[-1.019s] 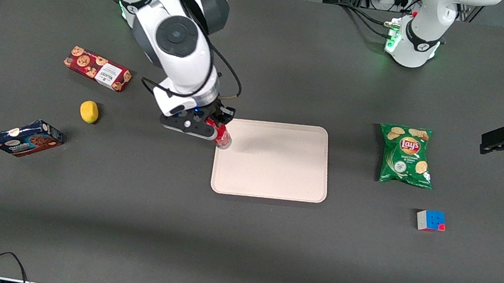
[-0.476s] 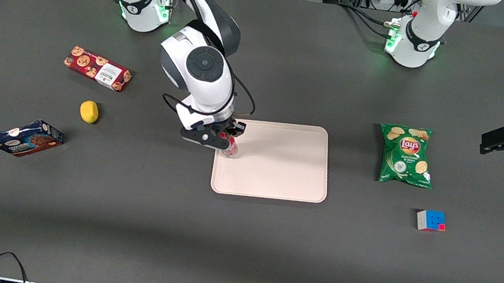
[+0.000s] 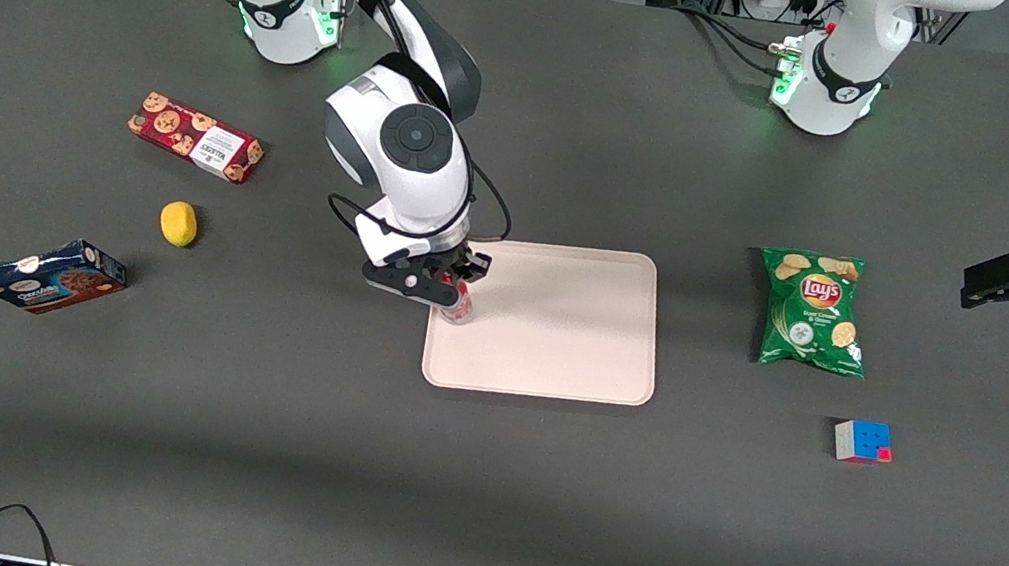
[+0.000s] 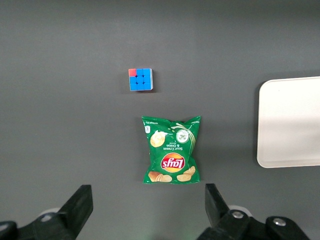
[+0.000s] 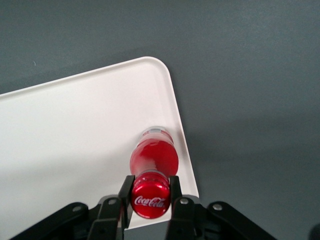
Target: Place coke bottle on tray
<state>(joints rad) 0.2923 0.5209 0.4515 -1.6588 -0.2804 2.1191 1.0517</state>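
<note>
The claw [image 3: 453, 287] has come down over the tray [image 3: 557, 332], inside its edge nearest the working arm, clenched on the neck of the coke bottle [image 5: 153, 160]. The bottle's base now appears at or just above the tray floor, so release seems next.

The scene is evenly and fairly brightly lit from overhead. Soft, short shadows are cast on the dark matte tabletop [image 3: 473, 481], and a broad darker band is seen across its part nearest the front camera. A dim shadow of the arm is thrown on the tray [image 3: 557, 332]. A small glare is caught on the coke bottle [image 5: 154, 159] cap, held in the end effector [image 5: 150, 192]. Focus is sharp throughout.
</note>
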